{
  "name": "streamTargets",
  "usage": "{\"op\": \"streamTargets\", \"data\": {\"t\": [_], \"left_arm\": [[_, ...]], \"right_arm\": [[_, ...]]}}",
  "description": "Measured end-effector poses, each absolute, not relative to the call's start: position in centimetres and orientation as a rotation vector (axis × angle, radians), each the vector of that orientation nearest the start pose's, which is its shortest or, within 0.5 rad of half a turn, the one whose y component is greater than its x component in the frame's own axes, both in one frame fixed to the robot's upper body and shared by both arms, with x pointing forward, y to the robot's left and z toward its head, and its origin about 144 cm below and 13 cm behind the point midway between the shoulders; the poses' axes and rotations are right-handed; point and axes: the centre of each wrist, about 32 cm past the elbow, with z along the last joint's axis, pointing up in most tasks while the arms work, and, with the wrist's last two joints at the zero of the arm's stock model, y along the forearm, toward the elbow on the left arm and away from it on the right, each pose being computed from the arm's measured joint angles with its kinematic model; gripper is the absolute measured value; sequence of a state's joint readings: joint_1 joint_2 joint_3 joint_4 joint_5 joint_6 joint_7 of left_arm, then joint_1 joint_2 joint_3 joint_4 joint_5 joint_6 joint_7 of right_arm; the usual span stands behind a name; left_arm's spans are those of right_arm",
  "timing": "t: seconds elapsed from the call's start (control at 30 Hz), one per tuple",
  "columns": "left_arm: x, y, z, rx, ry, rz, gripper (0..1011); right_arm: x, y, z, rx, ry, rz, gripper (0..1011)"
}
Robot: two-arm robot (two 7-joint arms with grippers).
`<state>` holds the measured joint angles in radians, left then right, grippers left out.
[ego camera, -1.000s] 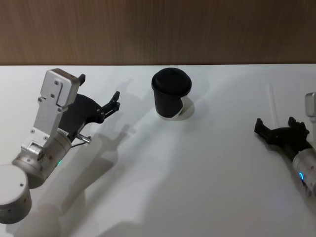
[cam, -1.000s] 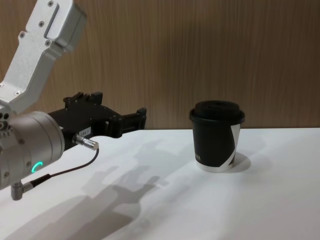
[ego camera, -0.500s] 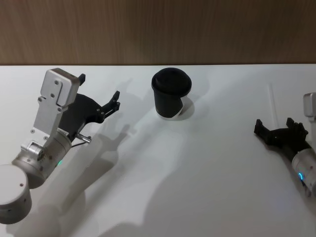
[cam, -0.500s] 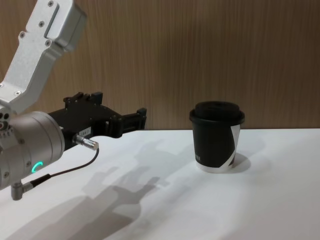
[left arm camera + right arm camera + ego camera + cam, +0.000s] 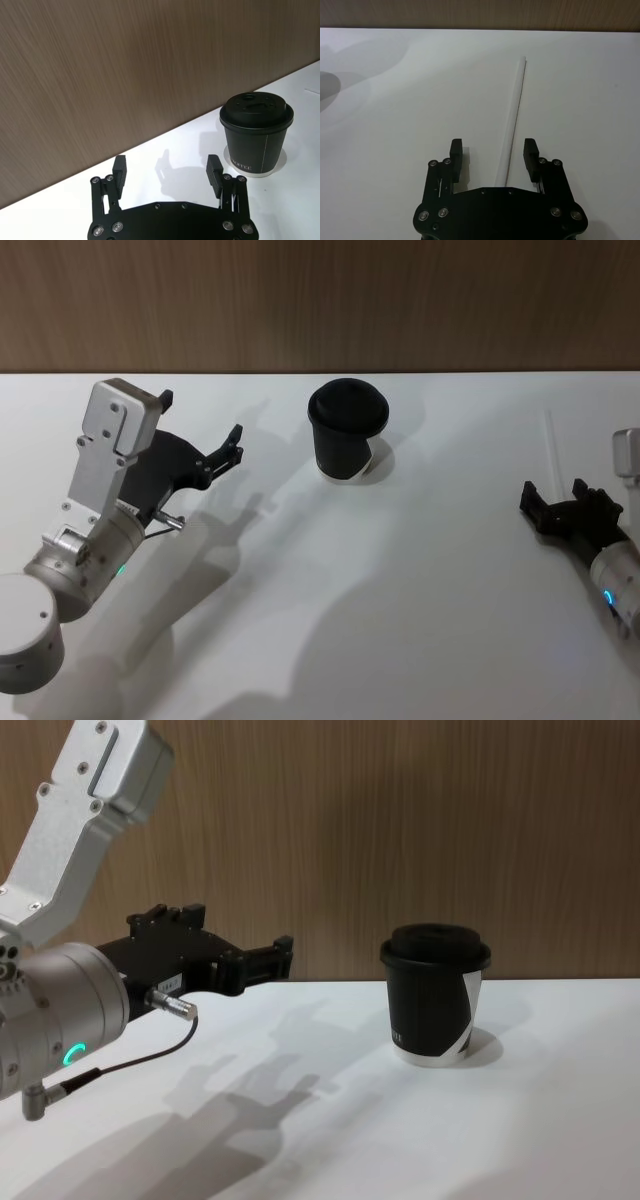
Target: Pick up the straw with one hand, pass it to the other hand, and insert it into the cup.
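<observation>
Right claw (image 5: 493, 156), spread wide, straddles the long thin white straw (image 5: 516, 112) on the white bench (image 5: 395, 125); left claw (image 5: 166, 172) hangs spread.

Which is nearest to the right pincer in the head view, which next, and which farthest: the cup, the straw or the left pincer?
1. Straw: on the right side, just ahead of the open right pincer and in line with the gap between its fingers.
2. Cup: in the middle, off to the pincer's left.
3. Left pincer: far over on the left side, open, beyond the cup.
</observation>
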<state>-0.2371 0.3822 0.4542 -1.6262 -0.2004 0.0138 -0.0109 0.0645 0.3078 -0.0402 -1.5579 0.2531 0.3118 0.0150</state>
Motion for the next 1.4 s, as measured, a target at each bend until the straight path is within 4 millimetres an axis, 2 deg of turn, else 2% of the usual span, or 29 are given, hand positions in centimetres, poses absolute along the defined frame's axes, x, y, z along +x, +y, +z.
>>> {"op": "streamTargets", "data": {"t": [1.4], "left_arm": [[49.2,19.84,120.44,0.061,-0.268,1.124,1003]], "right_arm": [[47.68,-30.72,116.58,-0.264,0.169,-1.522,455]]}}
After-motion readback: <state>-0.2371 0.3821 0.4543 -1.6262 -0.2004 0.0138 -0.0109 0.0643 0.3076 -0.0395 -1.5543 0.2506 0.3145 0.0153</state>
